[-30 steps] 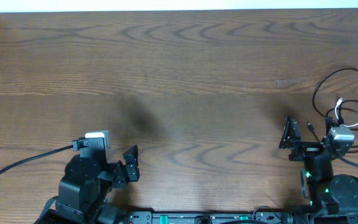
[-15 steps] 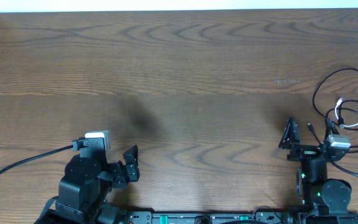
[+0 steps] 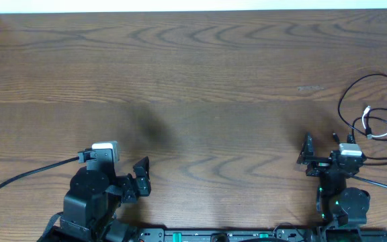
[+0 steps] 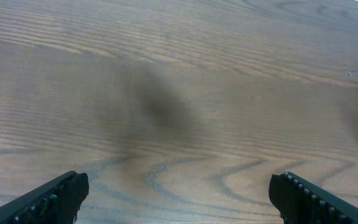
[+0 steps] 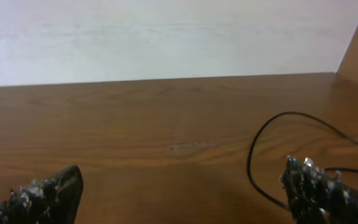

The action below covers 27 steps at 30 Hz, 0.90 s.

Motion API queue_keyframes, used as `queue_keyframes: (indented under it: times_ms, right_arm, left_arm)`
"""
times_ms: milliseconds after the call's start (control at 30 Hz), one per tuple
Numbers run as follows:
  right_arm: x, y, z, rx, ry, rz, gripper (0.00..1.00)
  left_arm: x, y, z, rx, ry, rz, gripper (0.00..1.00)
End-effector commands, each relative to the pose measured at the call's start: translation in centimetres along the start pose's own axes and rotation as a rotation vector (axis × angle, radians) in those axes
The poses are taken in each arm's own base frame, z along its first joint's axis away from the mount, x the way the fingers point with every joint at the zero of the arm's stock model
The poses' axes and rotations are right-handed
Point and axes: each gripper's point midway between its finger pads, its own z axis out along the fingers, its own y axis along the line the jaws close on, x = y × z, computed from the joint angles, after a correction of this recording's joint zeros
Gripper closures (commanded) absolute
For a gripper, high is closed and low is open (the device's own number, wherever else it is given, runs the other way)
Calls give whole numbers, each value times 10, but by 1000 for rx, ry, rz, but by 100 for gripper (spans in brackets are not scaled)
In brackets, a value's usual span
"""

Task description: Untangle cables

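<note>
Over at the table's far right edge, your black cable lies in loose loops, with the shorter white cable mixed in among them, both flat on the wood. Your right gripper sits just beside that pile, low near the front edge, jaws spread wide and gripping nothing. Your left gripper is well apart on the opposite side, fingers just as wide, nothing between them but wood grain
</note>
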Motion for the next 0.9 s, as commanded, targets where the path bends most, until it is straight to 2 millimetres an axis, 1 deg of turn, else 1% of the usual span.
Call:
queue_keyframes:
  times_ms: [0, 233, 333, 867]
  right_arm:
    - [1, -3, 0, 14, 1, -70, 1]
    - [1, -1, 0, -2, 2, -70, 1]
    - [1, 5, 0, -33, 2, -69, 1]
    - [1, 4, 0, -30, 2, -70, 1]
  left_arm:
    - [1, 2, 1, -10, -3, 1, 2]
    - [1, 2, 1, -10, -3, 1, 2]
    - [1, 2, 1, -10, -3, 1, 2]
    - [1, 2, 1, -10, -3, 1, 2]
